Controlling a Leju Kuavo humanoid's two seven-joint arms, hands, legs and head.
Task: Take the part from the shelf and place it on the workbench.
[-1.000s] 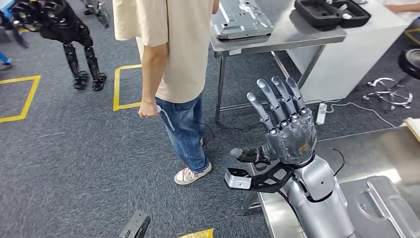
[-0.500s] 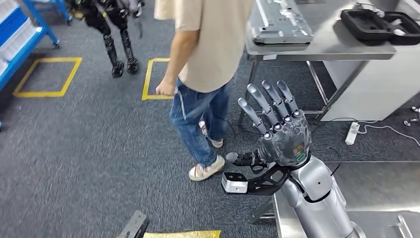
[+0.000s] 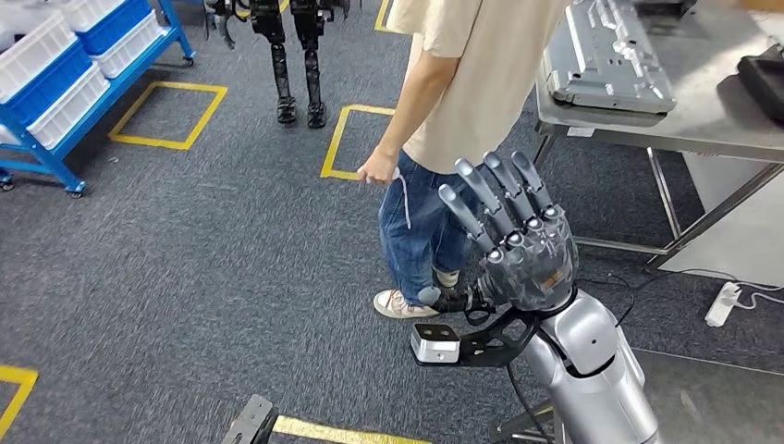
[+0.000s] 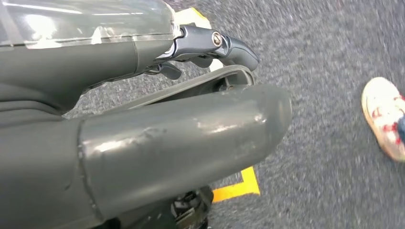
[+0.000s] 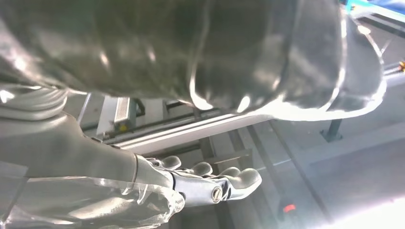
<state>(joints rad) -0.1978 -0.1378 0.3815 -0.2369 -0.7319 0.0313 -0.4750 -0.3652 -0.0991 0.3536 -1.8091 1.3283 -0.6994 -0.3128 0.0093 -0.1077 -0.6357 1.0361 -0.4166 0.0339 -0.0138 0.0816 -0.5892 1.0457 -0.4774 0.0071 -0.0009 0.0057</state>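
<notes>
My right hand point(image 3: 518, 245) is raised in front of me in the head view, fingers spread and straight, with nothing in it. The right wrist view shows its fingers point(image 5: 215, 183) bare as well. In the left wrist view my left hand point(image 4: 181, 129) hangs over the carpet, its thumb and a dark finger extended and holding nothing. A blue shelf point(image 3: 55, 139) with white and blue bins stands at the far left. A flat grey metal part point(image 3: 606, 55) lies on a steel table point(image 3: 703, 129) at the upper right.
A person point(image 3: 462, 102) in a beige shirt and jeans stands just beyond my right hand, between me and the steel table. Another robot's dark legs point(image 3: 296, 65) stand at the back. Yellow squares mark the carpet. A steel bench corner point(image 3: 712, 398) lies at lower right.
The camera has swung left: the person and the steel table slid right, the blue shelf came into view, and the bench at lower right mostly left. My right hand stays raised and open.
</notes>
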